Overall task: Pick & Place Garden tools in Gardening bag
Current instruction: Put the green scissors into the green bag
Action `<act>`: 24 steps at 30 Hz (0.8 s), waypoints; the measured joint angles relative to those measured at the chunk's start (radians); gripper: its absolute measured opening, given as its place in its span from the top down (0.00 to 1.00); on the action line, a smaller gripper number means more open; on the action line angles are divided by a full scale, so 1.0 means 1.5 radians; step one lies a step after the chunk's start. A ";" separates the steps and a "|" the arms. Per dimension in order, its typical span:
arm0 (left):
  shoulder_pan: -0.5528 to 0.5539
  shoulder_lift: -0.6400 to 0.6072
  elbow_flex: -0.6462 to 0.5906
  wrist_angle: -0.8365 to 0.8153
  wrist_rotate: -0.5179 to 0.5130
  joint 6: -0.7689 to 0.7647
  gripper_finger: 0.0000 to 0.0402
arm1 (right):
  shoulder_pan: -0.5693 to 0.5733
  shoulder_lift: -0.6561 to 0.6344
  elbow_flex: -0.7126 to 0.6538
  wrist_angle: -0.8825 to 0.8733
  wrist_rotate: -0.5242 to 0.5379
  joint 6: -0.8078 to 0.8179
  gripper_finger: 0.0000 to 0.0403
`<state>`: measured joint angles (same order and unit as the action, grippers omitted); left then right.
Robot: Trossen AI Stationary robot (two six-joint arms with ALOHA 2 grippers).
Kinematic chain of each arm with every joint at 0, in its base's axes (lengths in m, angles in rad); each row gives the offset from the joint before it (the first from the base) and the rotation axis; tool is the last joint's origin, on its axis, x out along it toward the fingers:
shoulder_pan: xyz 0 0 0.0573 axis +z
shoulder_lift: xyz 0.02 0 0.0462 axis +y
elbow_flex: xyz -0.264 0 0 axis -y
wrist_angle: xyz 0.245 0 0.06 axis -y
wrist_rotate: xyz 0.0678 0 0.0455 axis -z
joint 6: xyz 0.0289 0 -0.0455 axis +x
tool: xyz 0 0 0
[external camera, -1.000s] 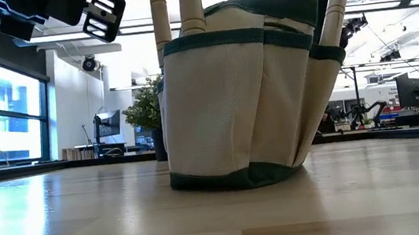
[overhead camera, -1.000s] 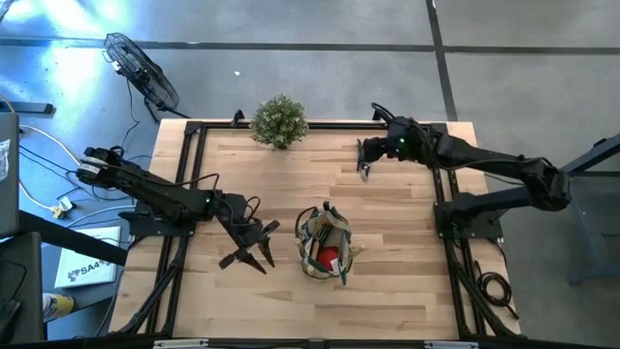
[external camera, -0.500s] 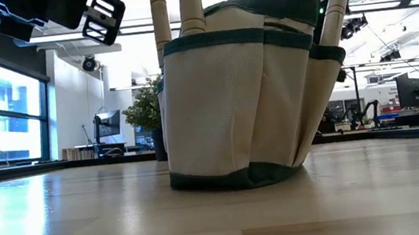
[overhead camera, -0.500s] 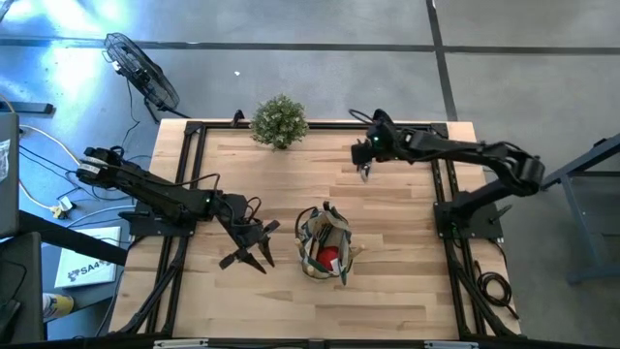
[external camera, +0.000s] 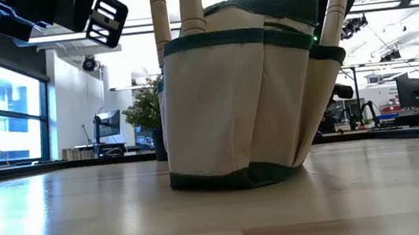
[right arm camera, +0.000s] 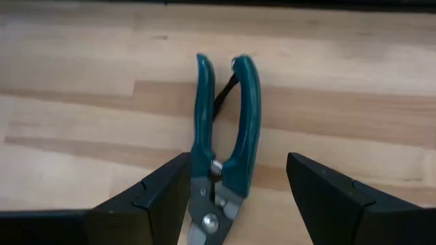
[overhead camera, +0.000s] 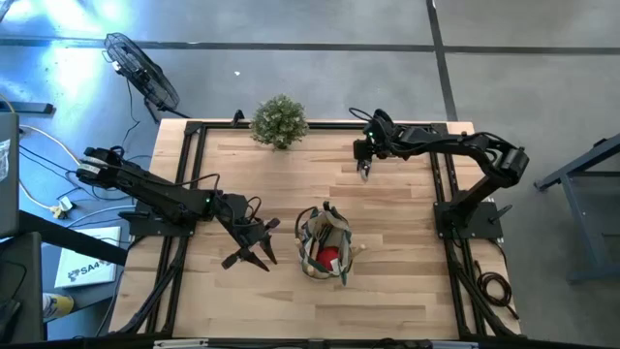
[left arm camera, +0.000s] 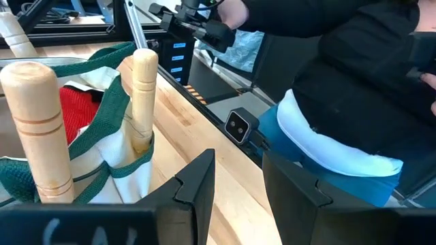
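Black floor fan (overhead camera: 143,70) off table's far-left corner. Left gripper (overhead camera: 254,250) near table's front left, just beside bag, jaws apart, empty. Bushy green potted plant (overhead camera: 280,120) at far edge. Olive-and-tan fabric gardening bag (overhead camera: 324,243) mid-table, upright, wooden handles (left arm camera: 144,95) poking up, red piece (left arm camera: 79,111) inside. Green-handled metal pruners (right arm camera: 222,150) flat on wood, far right, long axis along right gripper (right arm camera: 236,190), fingers spread either side, not clamped.

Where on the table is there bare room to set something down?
Bare wood lies along the near edge below the gardening bag, and between the potted plant and the left gripper. It is crowded at the bag and around the pruners under the right gripper.
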<state>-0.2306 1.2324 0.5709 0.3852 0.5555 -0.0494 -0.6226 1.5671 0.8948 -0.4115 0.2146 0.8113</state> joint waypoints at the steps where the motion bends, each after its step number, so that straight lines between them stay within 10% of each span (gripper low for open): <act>1: 0.000 0.000 0.000 0.000 -0.001 0.000 0.70 | -0.004 0.000 0.000 0.003 0.002 0.000 0.42; 24: 0.000 0.000 0.000 0.000 -0.035 0.030 0.70 | -0.052 0.023 0.000 0.066 -0.025 -0.003 0.42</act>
<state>-0.2306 1.2324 0.5709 0.3854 0.5025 -0.0044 -0.7003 1.6014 0.8948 -0.3131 0.1764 0.8071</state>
